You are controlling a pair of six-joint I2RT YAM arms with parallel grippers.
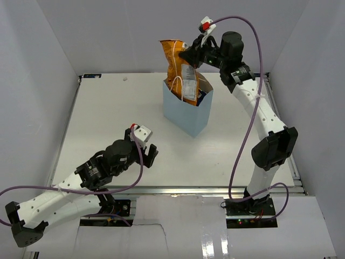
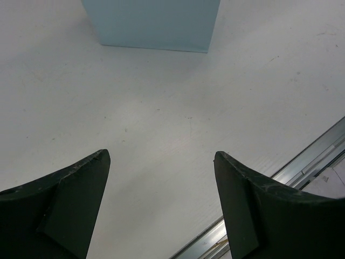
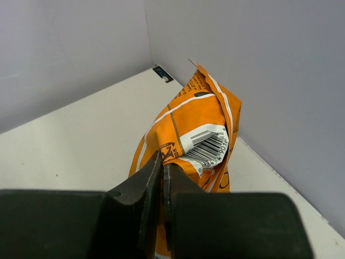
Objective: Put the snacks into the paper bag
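The light-blue paper bag (image 1: pixel 190 110) stands upright at the table's middle back; its lower wall shows in the left wrist view (image 2: pixel 153 24). My right gripper (image 1: pixel 190 55) is shut on the large orange chip bag (image 1: pixel 179 70), holding it upright over the paper bag's mouth with its lower end inside. In the right wrist view the chip bag (image 3: pixel 199 132) is pinched between the shut fingers (image 3: pixel 145 186). My left gripper (image 1: pixel 146 148) is open and empty, well above the table in front of the paper bag (image 2: pixel 161 159). Part of another snack packet shows inside the paper bag.
White walls enclose the table on the left, back and right. A metal rail (image 2: pixel 302 172) runs along the table's near edge, just by my left gripper. The right arm's elbow (image 1: pixel 275 148) hangs over the table's right side.
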